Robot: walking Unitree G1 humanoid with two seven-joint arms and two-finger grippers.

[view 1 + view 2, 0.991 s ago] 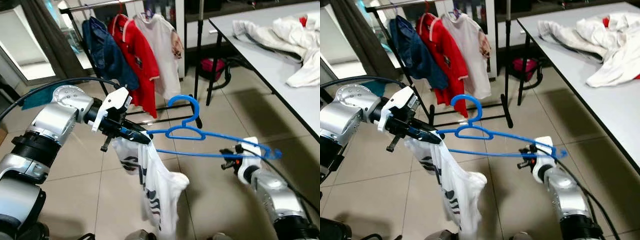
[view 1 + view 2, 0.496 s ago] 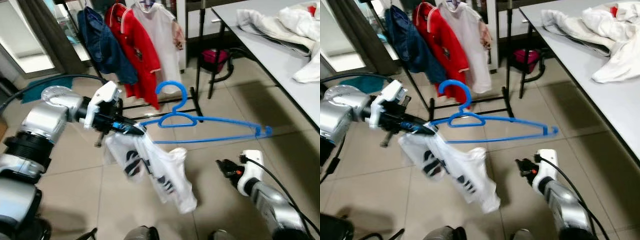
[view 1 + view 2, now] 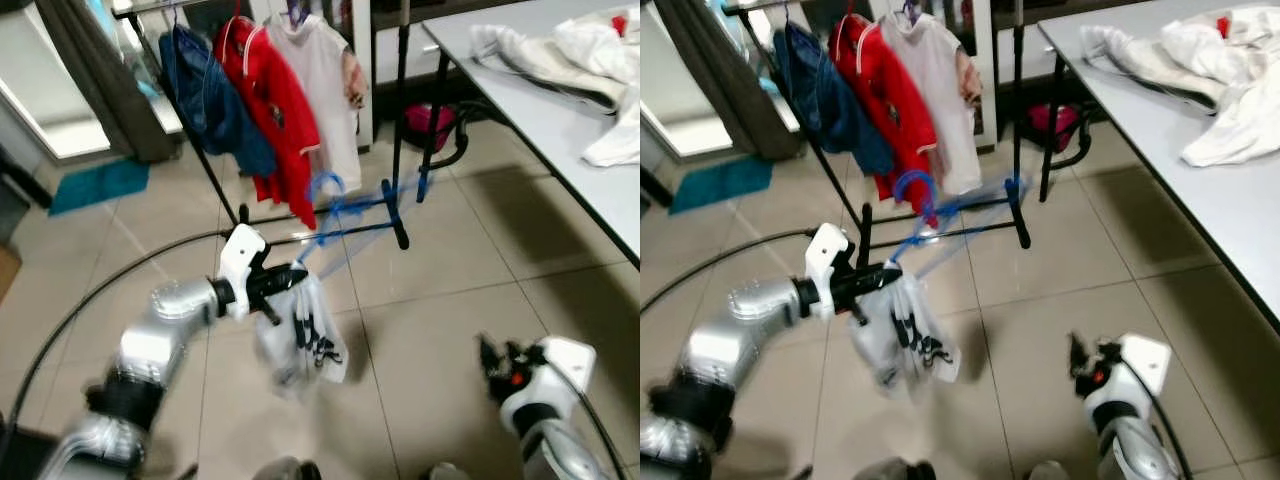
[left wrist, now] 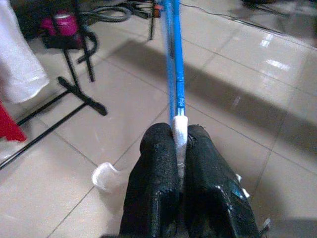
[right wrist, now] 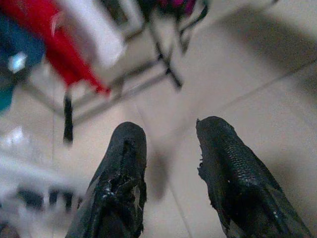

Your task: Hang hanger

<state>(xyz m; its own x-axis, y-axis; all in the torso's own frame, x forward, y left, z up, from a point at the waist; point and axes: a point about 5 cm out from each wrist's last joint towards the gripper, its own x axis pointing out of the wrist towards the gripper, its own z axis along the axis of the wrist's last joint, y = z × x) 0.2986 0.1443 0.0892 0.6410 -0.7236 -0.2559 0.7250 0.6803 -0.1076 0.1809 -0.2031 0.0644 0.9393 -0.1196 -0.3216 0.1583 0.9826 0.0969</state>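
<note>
While the left gripper clamps the blue hanger carrying a white shirt, we see it held out toward the clothes rack. The right gripper hangs low over the floor, fingers spread and empty.

Nothing readable here tbh. The white shirt on the hanger has a dark print, but it's way too blurry to make out.
</note>
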